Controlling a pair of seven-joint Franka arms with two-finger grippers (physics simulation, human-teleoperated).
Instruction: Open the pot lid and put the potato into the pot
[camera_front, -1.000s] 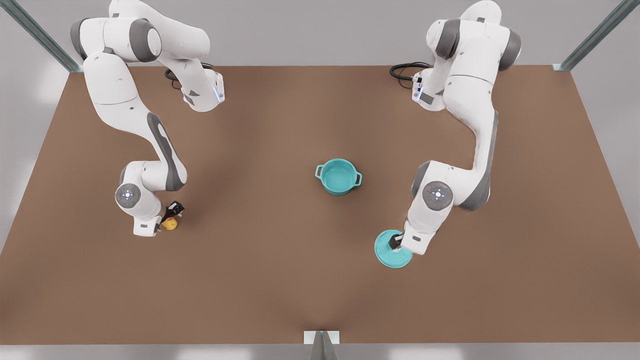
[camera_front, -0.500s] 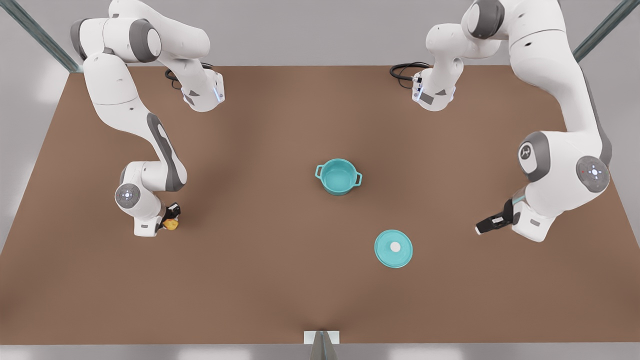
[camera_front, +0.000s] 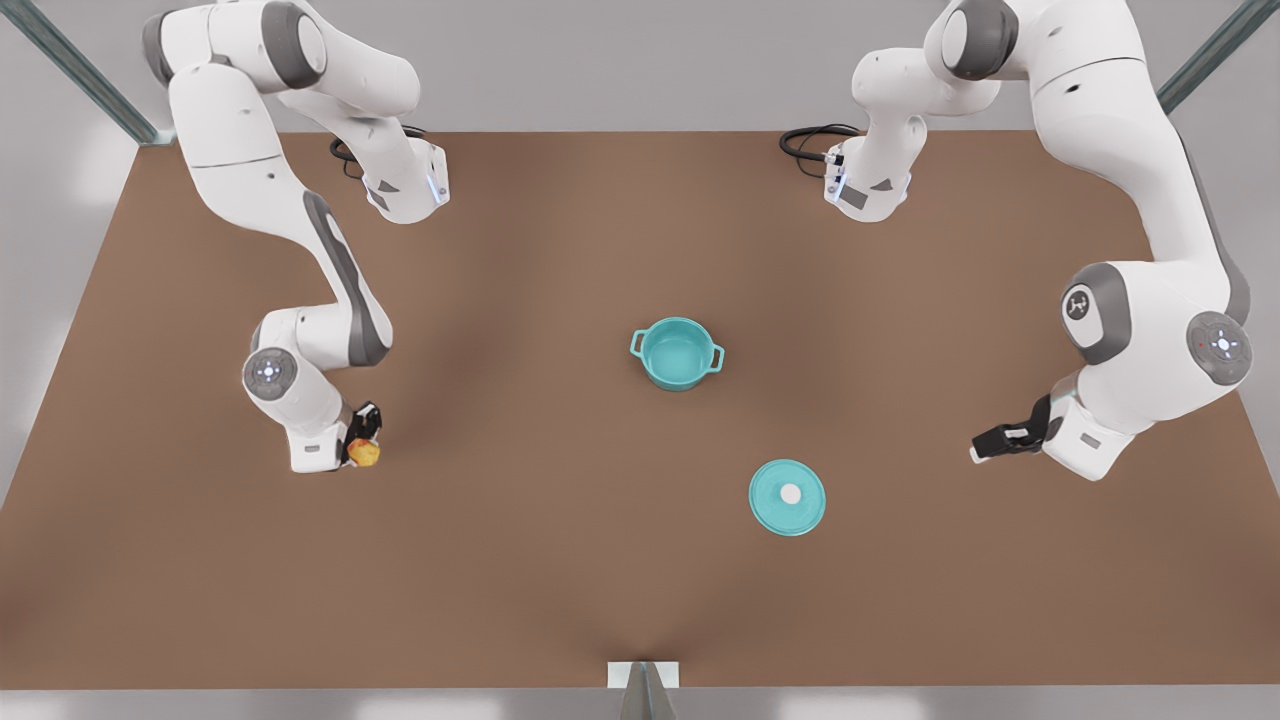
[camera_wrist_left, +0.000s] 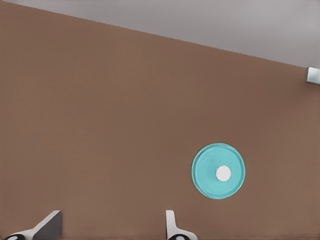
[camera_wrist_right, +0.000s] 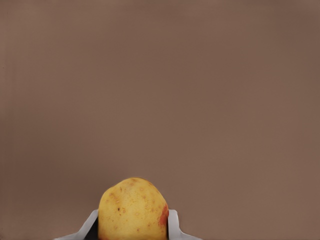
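Already the flat round teal pot lid (camera_front: 787, 497) with its small white knob lies off the pot, flat on the brown surface (camera_front: 560, 560), so the step in hand is carrying the potato. The right hand (camera_front: 364, 442), at the front view's left, grips the tiny lumpy yellow potato (camera_wrist_right: 133, 209) with its reddish-orange patch, a finger pressed to each side of it; in the front view the potato (camera_front: 366, 454) sits at the hand's tip, and whether it is clear of the surface cannot be told. The small round teal pot (camera_front: 677, 353) with two side loop handles stands open, well apart from that hand, toward the middle of the surface. The left hand (camera_front: 1003, 440), at the front view's right, is spread wide and empty, its fingers (camera_wrist_left: 172, 226) parted, with the lid ahead of it and apart from it; this arm waits. Next the right hand likely needs to travel with the potato over to the pot's open mouth, stop above the teal interior, and only then part its fingers
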